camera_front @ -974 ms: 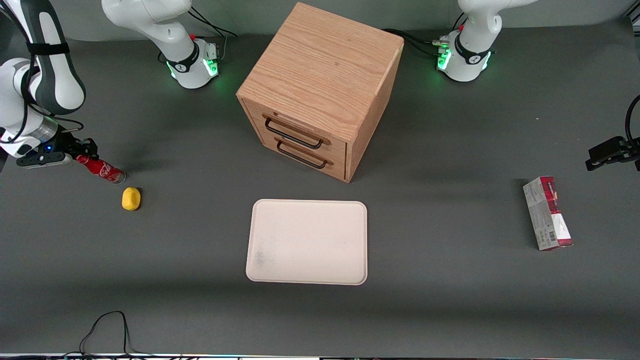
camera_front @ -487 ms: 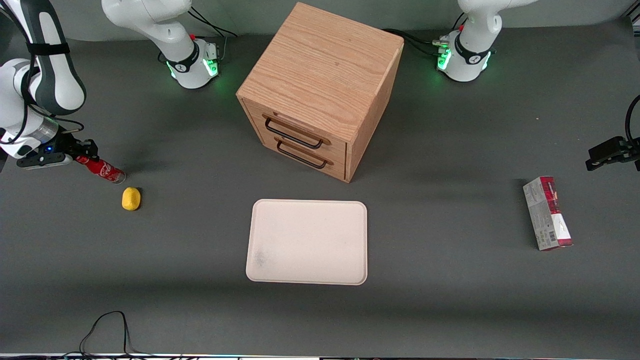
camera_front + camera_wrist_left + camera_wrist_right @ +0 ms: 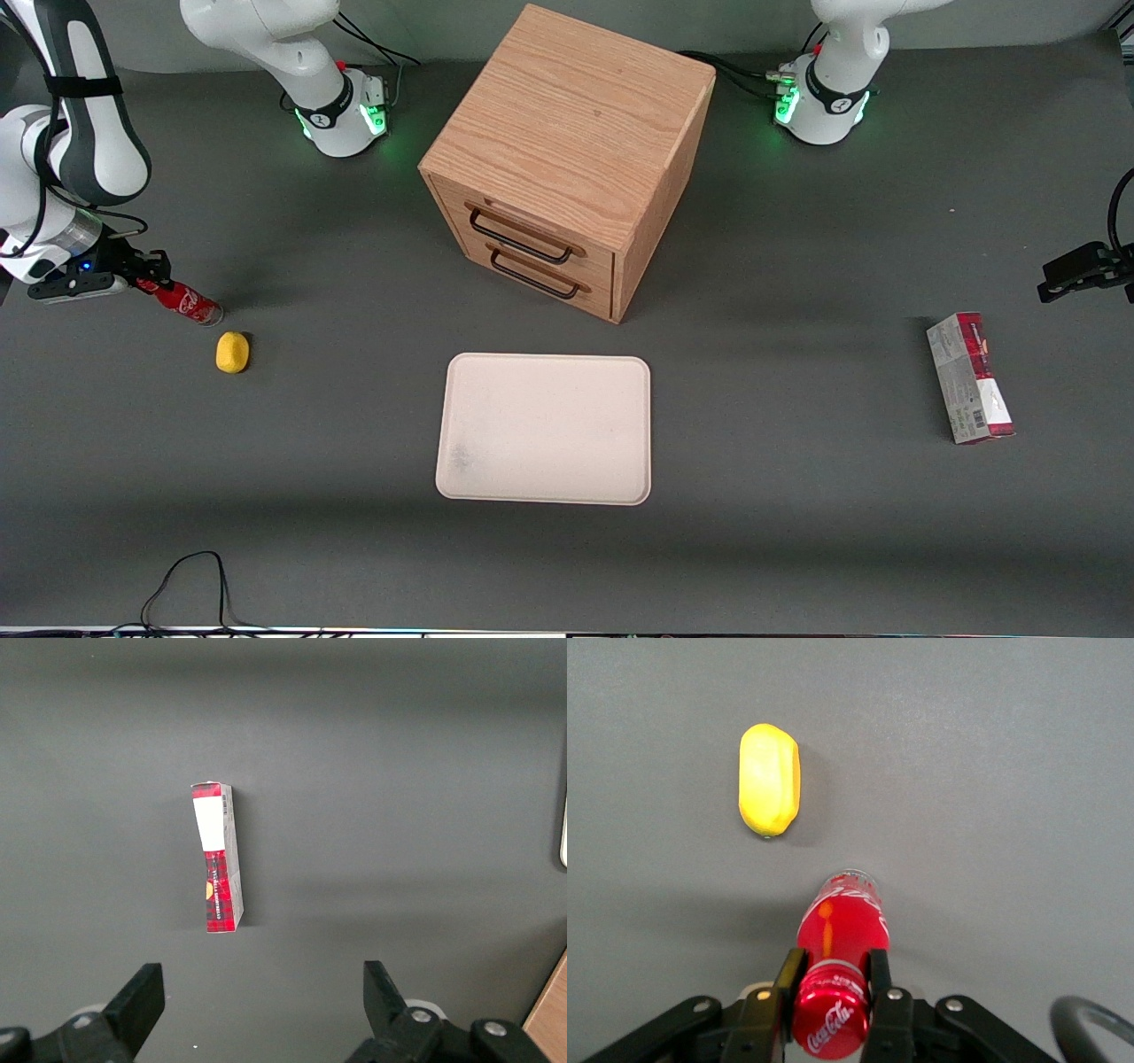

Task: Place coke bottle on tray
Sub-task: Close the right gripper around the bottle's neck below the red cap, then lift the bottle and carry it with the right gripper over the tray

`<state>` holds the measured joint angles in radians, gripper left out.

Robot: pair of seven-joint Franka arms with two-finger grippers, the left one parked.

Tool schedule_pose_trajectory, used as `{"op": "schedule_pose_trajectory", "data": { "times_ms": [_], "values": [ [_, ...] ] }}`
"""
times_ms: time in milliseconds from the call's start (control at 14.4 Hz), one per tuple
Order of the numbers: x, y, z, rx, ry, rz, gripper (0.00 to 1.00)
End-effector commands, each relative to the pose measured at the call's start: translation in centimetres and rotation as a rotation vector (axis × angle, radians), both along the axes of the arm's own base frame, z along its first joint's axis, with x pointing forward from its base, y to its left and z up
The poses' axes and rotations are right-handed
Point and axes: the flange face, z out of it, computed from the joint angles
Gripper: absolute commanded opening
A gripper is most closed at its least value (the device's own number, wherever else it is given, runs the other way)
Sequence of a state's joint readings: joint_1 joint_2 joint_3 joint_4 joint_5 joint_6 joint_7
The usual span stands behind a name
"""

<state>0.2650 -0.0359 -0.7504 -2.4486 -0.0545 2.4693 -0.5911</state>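
The coke bottle [image 3: 184, 303] is a slim red bottle with white script, tilted, with its silvery base near the table at the working arm's end. My gripper [image 3: 146, 282] is shut on its capped neck. In the right wrist view the fingers [image 3: 878, 979] clamp the neck on both sides, just below the red cap [image 3: 831, 1020], and the body of the coke bottle [image 3: 841, 926] points away from the camera. The cream-white tray [image 3: 544, 429] lies flat in the table's middle, nearer the front camera than the cabinet and well away from my gripper.
A small yellow lump [image 3: 232, 352] lies on the table close to the bottle's base; it also shows in the right wrist view [image 3: 770, 780]. A wooden drawer cabinet [image 3: 567, 159] stands farther back than the tray. A red-and-grey carton [image 3: 969, 377] lies toward the parked arm's end.
My gripper and the bottle's neck have shifted slightly sideways. The bottle's base has stayed in the same spot.
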Motion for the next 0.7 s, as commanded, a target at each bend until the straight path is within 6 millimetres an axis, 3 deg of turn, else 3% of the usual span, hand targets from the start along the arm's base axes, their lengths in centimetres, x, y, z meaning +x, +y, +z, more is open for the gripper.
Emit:
{"op": "schedule_pose_trajectory", "data": {
  "times_ms": [0,139,348,626],
  "values": [
    [1.8,1.0,1.8,0.03,0.022,0.034,0.0],
    [3.9,1.8,5.0,0.095,0.068,0.025,0.0],
    [8.0,4.9,11.2,0.102,0.097,0.052,0.0],
    [13.8,12.7,20.4,0.06,0.089,0.079,0.0]
  ]
}}
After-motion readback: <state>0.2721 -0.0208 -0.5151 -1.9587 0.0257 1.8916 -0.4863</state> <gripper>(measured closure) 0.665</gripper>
